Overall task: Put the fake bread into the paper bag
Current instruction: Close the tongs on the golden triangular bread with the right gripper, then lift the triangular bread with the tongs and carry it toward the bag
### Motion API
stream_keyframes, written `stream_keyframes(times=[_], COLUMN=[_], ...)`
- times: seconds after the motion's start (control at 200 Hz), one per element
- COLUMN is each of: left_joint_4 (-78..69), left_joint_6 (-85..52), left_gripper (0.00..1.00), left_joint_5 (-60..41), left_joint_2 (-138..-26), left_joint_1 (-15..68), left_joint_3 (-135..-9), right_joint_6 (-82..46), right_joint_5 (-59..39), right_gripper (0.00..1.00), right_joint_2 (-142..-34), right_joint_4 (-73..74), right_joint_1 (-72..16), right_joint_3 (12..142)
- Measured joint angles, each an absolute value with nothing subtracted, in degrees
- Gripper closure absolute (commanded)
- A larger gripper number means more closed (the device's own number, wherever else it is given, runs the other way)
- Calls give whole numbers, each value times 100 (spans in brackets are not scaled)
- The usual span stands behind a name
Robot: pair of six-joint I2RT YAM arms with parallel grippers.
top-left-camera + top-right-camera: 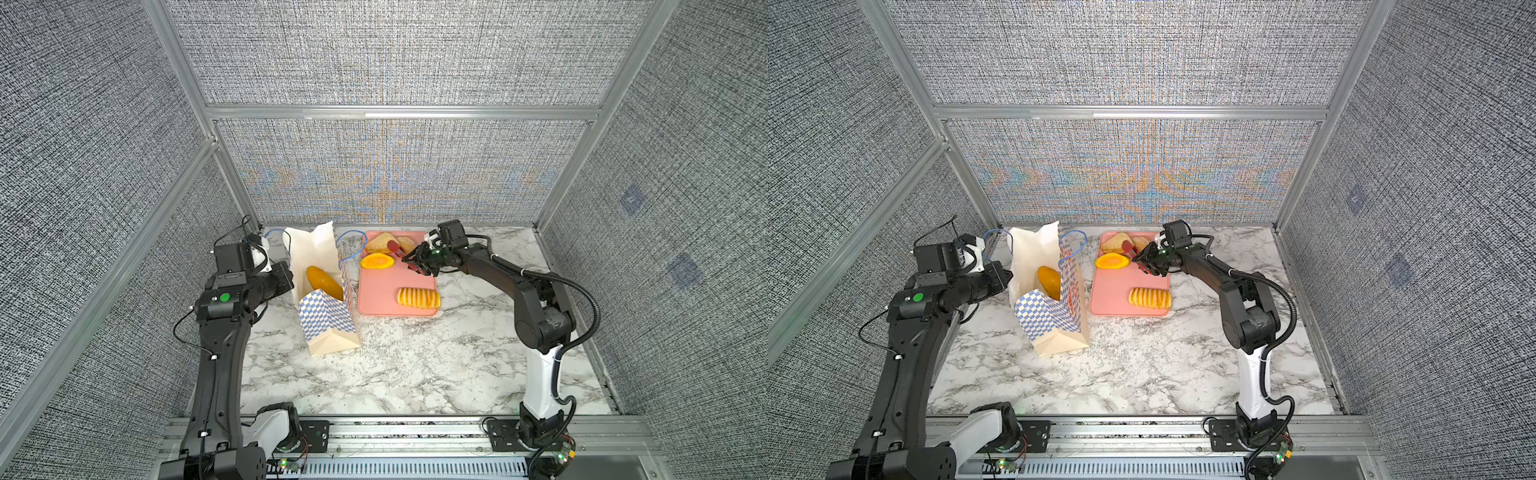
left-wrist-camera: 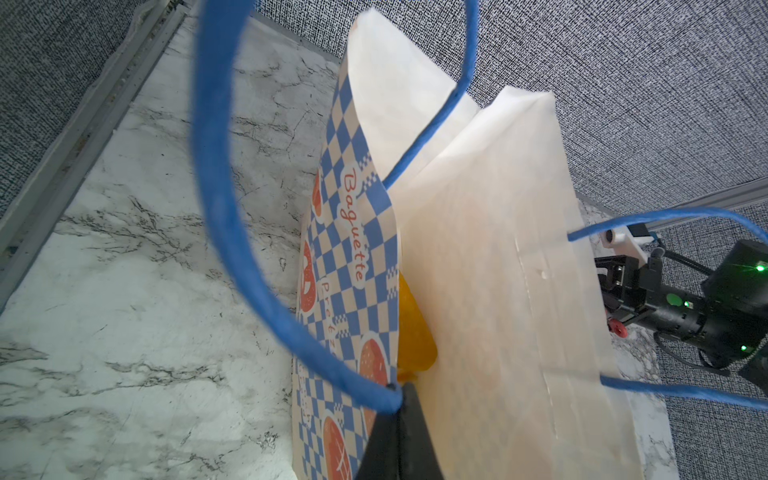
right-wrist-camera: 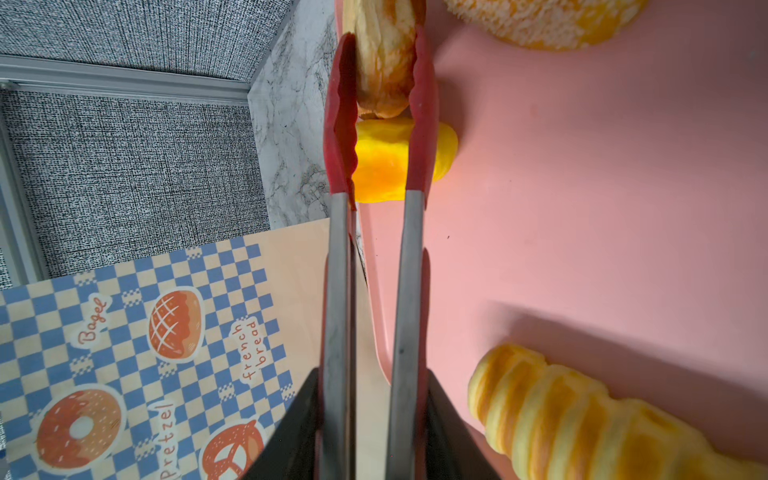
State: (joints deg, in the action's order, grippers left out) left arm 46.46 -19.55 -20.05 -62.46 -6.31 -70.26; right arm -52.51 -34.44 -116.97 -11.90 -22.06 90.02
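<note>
The paper bag point(image 1: 328, 320) stands open on the left of the table, with a long orange loaf point(image 1: 325, 282) inside it. My left gripper point(image 2: 399, 432) is shut on the bag's rim beside a blue cord handle point(image 2: 216, 166). My right gripper point(image 3: 374, 436) is shut on the steel arms of the red tongs point(image 3: 338, 124). The tongs' tips press on both sides of a pale brown pastry point(image 3: 386, 62) at the tray's far end. A flat orange piece point(image 1: 377, 261) and a ridged striped roll point(image 1: 418, 298) also lie on the pink tray point(image 1: 382, 295).
A triangular piece point(image 1: 1116, 242) and a round bun point(image 1: 1140, 242) sit at the tray's far end in a top view. The bag stands close to the tray's left edge point(image 1: 1094, 291). Grey fabric walls and metal rails close in the marble table point(image 1: 415, 365).
</note>
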Motion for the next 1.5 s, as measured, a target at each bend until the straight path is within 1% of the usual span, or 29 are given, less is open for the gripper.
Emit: stream_keyframes(times=[0.095,0.395,1.01,1.496], left_joint_4=[4646,4668,4768,4799], left_joint_6=[-1953,-1953,-1957,-1977], left_gripper=[100,100,100,100], left_joint_5=[-2005,-1988,-1986,-1988], left_joint_2=[-6241,-6213,-6171,-6147], left_joint_1=[-631,-631,-631,-631], left_joint_3=[-7026,-7026,-7059,-7063], right_joint_6=[-5223,-4941,-3903,-3183], right_joint_5=[-3430,-3253,-2331,-1505], right_gripper=[69,72,73,73], right_joint_2=[-11548,-11017,-9655,-8825], right_joint_4=[-1219,-1496,-2738,-3583], right_joint_1=[-2206,-2206,-2296,-2554], right_joint_3=[8914,8739,8630,8882])
